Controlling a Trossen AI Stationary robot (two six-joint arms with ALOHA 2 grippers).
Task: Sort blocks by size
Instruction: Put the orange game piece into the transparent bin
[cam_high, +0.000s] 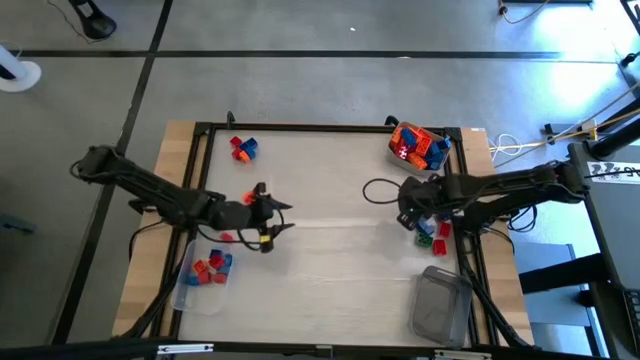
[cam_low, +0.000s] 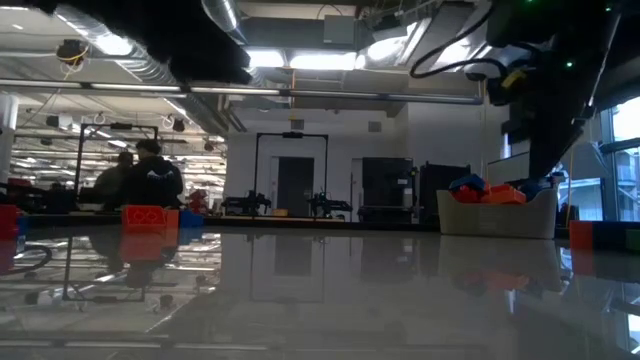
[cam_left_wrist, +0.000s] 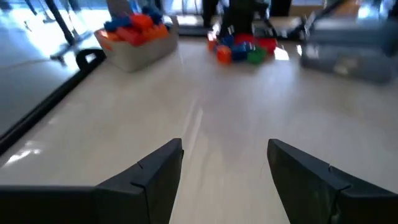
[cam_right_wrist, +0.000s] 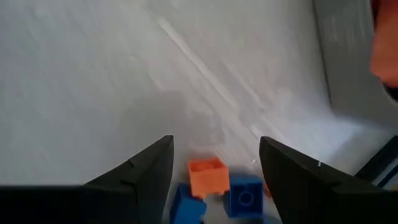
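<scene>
Orange and blue blocks sit under my right gripper, fingers wide; left gripper at nine o'clock gapes empty.

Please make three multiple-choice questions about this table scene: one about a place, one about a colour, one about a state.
1. Where does the clear plastic tub heaped with orange and blue bricks stand?
A. far right corner of the table
B. near left corner
C. table centre

2. What colour is the small plastic brick lying between the right gripper's jaws in the right wrist view?
A. green
B. orange
C. yellow

3. How is the left gripper?
A. shut on a brick
B. open, holding nothing
C. shut and empty

Answers: 1 A, the high view shows the tub at the far right corner. 2 B, the right wrist view shows an orange brick there. 3 B, the left wrist view shows spread jaws over bare table.
</scene>
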